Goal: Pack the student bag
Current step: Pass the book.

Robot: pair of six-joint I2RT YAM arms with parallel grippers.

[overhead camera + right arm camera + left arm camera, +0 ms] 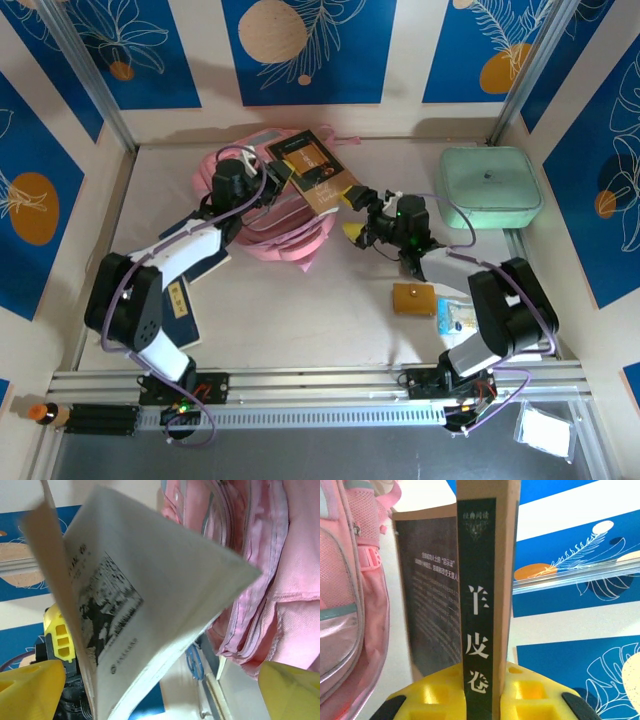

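While my left gripper clamps the book, my right gripper gapes empty. The student bag lies just beside it — nearest my left

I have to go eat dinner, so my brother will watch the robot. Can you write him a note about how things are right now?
Left gripper: shut on the brown book, held by its spine over the student bag.
Right gripper: open at the book's corner, not squeezing.
Done: book is up at the bag.
Left: book not yet inside. The orange pouch, white packet and dark blue booklets lie on the table, unpacked.
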